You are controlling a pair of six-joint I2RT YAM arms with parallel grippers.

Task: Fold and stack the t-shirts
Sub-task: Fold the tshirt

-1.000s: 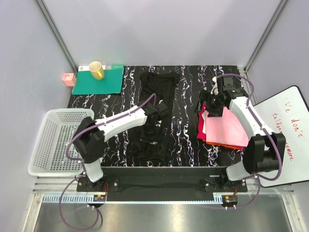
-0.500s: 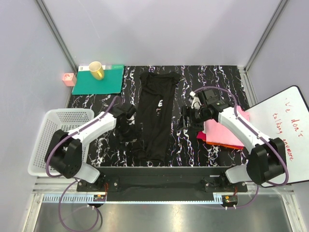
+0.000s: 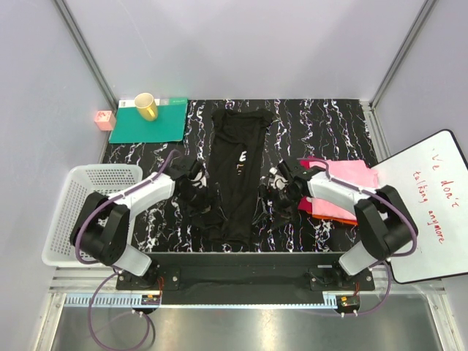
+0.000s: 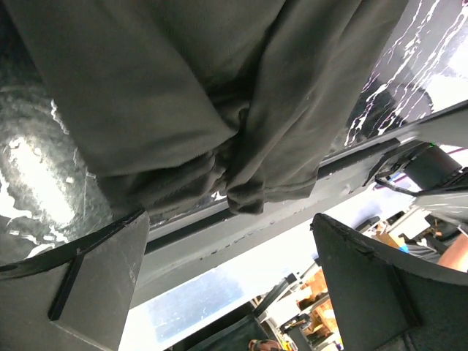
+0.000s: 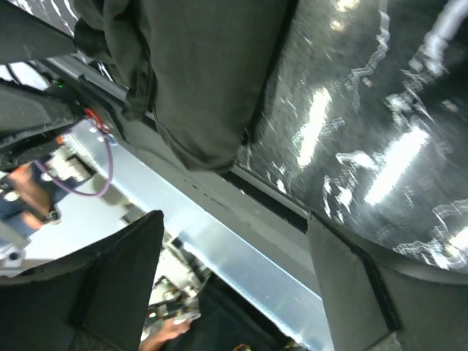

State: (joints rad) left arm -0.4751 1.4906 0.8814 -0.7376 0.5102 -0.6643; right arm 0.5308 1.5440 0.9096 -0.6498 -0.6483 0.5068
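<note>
The black t-shirt (image 3: 235, 175) lies as a long narrow strip down the middle of the table, white lettering showing near its centre. My left gripper (image 3: 203, 208) is low at its near-left edge, open. In the left wrist view the bunched hem (image 4: 241, 190) lies just beyond the empty gap of the gripper (image 4: 234, 292). My right gripper (image 3: 272, 210) is at the near-right edge, open. Its wrist view shows the shirt's corner (image 5: 197, 110) ahead of the gripper (image 5: 234, 285), nothing between the fingers. The folded pink, red and orange t-shirts (image 3: 344, 179) are stacked at right.
A white basket (image 3: 88, 212) hangs off the table's left edge. A green mat (image 3: 150, 126) with a yellow cup (image 3: 146, 107) is at the back left, a pink box (image 3: 104, 119) beside it. A whiteboard (image 3: 431, 205) leans at right.
The left arm shifted a little toward the shirt's near-left edge. The right arm swung from the pink stack to the near-right edge. The shirt now lies flat and narrow.
</note>
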